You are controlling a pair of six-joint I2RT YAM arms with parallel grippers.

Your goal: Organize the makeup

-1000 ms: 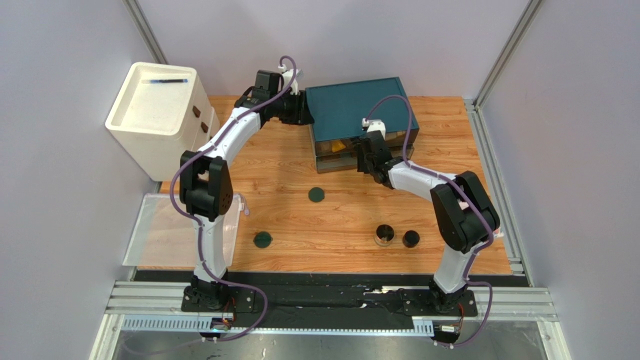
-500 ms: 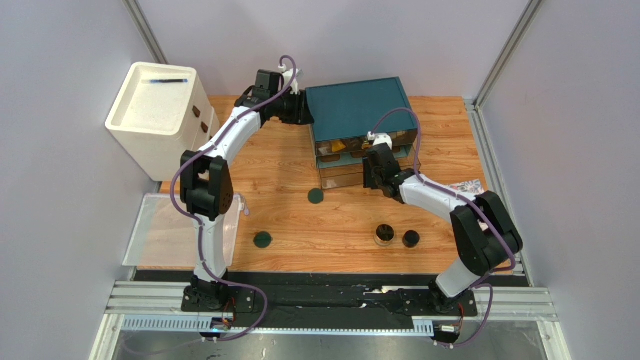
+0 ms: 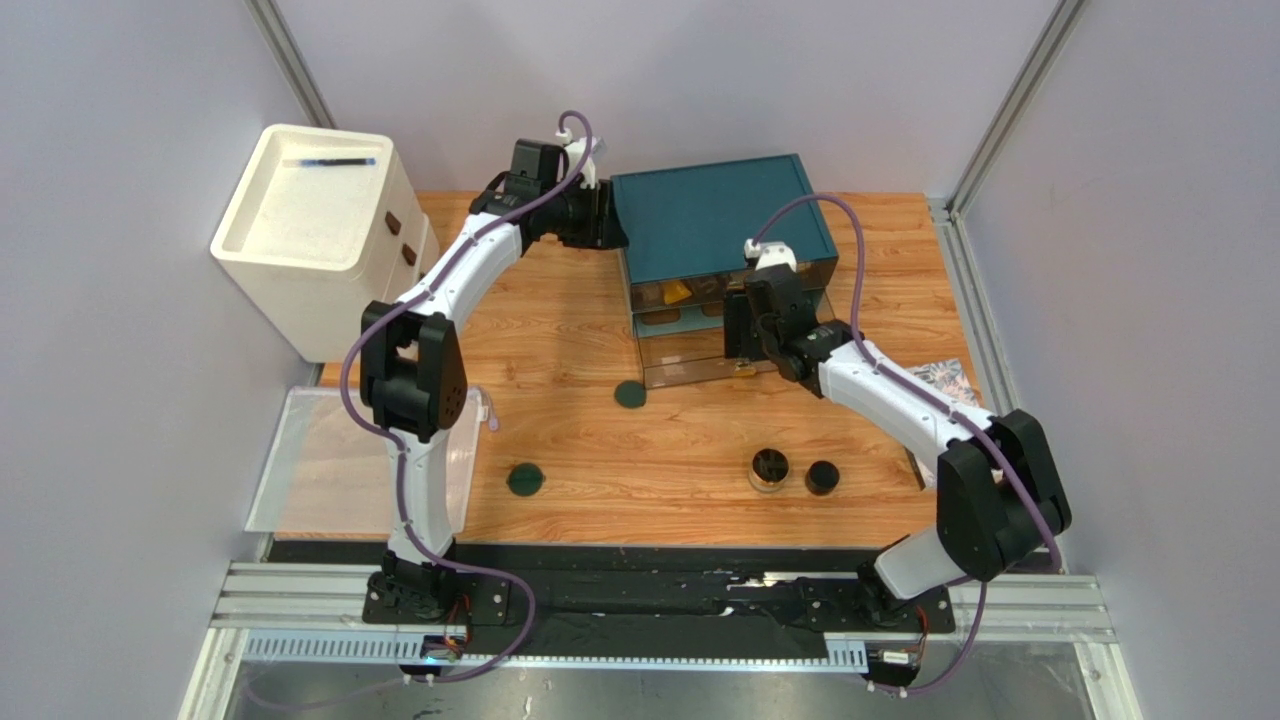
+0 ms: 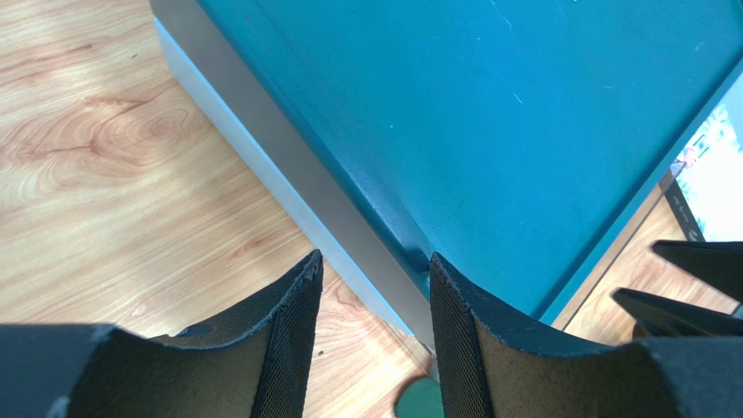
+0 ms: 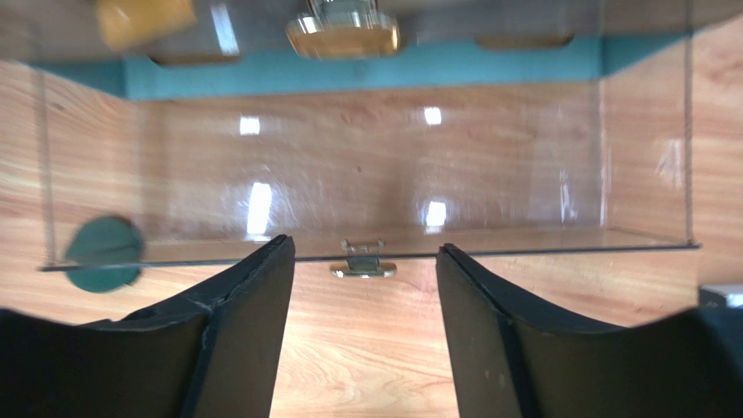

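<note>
Loose makeup lies on the table: two flat dark-green discs and two round dark jars. An orange piece shows inside the teal box. The box's bottom clear drawer stands pulled out with nothing in it. My right gripper hovers open over that drawer's front. In the right wrist view the gripper has the metal handle just beyond its tips, untouched. My left gripper is open at the box's left side, and its fingers straddle the box's edge.
A white drawer cabinet stands at the back left. A clear tray hangs off the table's left edge. A patterned packet lies at the right edge. One green disc sits by the open drawer's left corner.
The right gripper drew the bottom drawer out towards the front, then opened and let go of the handle. The left arm stayed put.
</note>
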